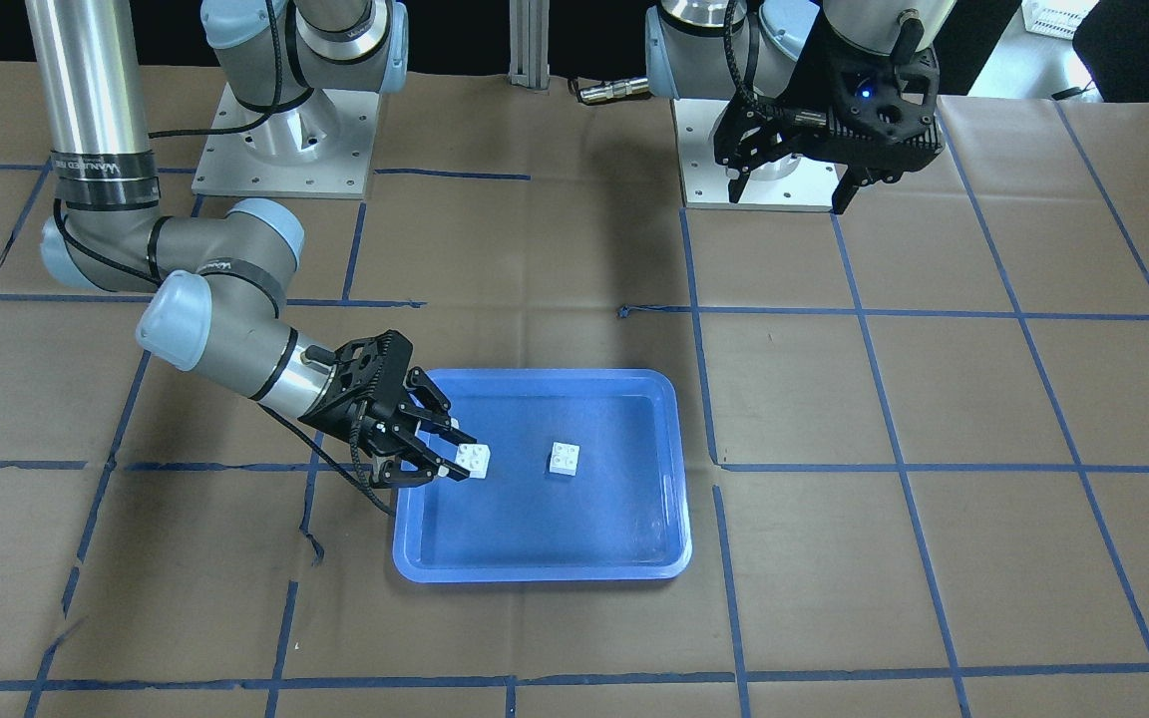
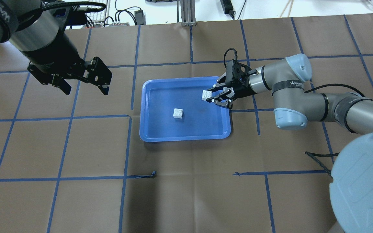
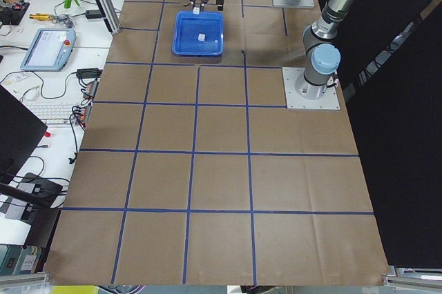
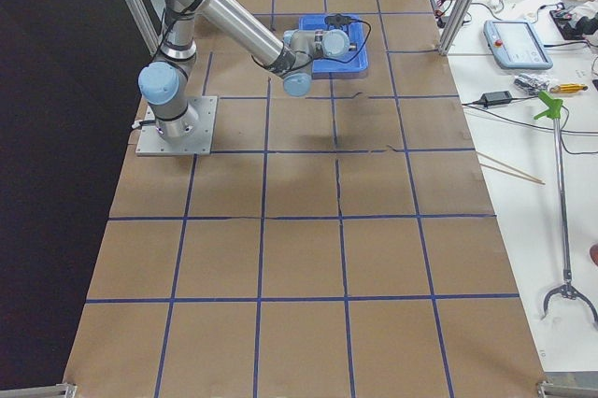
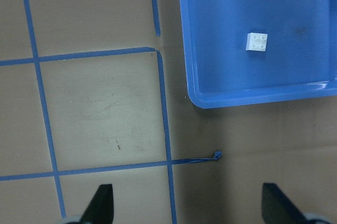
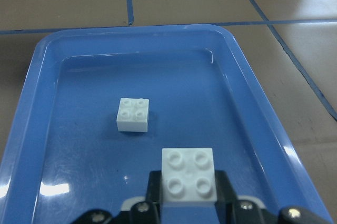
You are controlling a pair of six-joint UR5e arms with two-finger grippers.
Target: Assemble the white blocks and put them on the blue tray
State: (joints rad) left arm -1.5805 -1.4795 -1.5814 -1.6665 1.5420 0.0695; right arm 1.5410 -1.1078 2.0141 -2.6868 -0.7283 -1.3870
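The blue tray (image 2: 154, 129) lies mid-table; it also shows in the front view (image 1: 634, 538), the right wrist view (image 6: 47, 77) and the left wrist view (image 5: 210, 92). One white block (image 2: 178, 113) (image 1: 564, 459) (image 6: 133, 114) (image 5: 257, 41) rests studs-up on the tray floor. My right gripper (image 2: 209, 96) (image 1: 465, 460) is shut on the second white block (image 2: 206, 94) (image 1: 474, 460) (image 6: 188, 174) and holds it studs-up just above the tray near its right rim. My left gripper (image 2: 84, 87) (image 1: 789, 194) hangs open and empty high above the table, left of the tray.
Brown paper with a blue tape grid covers the table (image 2: 186, 181). The arm base plates (image 1: 280, 150) stand at the robot's side. Keyboards, cables and tools lie off the table's ends (image 3: 55, 111).
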